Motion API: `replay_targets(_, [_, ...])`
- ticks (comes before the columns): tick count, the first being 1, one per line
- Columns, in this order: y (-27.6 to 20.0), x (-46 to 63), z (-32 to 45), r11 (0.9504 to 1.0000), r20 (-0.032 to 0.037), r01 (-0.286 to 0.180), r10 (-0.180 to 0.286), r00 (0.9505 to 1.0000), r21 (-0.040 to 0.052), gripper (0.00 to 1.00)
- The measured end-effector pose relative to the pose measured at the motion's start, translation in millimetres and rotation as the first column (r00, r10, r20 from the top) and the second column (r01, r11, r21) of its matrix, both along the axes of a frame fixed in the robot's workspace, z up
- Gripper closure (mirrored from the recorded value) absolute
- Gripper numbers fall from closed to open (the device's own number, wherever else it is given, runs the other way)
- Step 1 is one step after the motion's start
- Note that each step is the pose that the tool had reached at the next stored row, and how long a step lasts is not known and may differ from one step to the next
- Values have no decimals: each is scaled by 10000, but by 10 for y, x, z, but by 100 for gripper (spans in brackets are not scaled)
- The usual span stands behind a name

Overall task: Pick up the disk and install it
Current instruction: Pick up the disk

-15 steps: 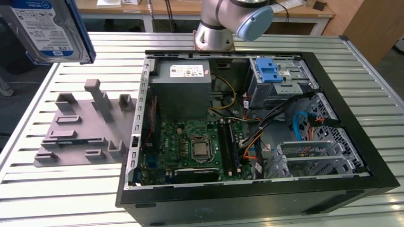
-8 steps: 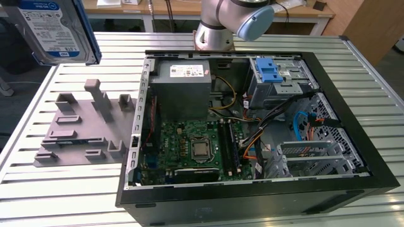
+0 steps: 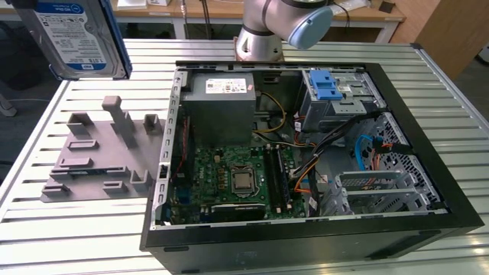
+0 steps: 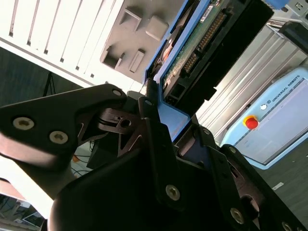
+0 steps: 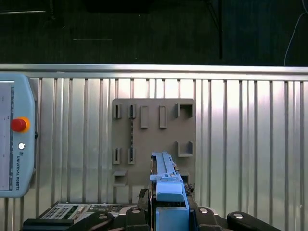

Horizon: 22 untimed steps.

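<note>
The disk [image 3: 73, 34] hangs in the air at the top of the exterior view's left, upright, its blue-and-white label facing the camera and its blue carrier frame along the edge. In both wrist views my gripper [image 4: 163, 125] [image 5: 168, 211] is shut on the disk's blue frame [image 4: 175, 118] [image 5: 166, 180]; the drive's circuit-board side [image 4: 192, 53] shows in the second wrist view. The disk is held above the grey fixture plate [image 5: 154, 139], well clear of it.
An open computer case [image 3: 164, 172] lies on the slatted metal table [image 3: 91, 229], with a drive cage and blue latch [image 3: 328, 91] at its far corner. The grey fixture plate [image 3: 99, 154] sits beside the case. A teach pendant [image 5: 14, 139] lies on the table.
</note>
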<state>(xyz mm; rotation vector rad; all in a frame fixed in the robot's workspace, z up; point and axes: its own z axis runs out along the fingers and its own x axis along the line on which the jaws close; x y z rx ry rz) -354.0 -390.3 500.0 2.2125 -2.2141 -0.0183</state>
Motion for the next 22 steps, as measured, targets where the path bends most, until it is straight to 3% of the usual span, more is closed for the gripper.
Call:
replay_targets(13, [-46,212,0,10000,0,1,-1,10000,0,64])
replay_targets(22, [-140,356,0,10000,-2,1,-1,10000,0,64])
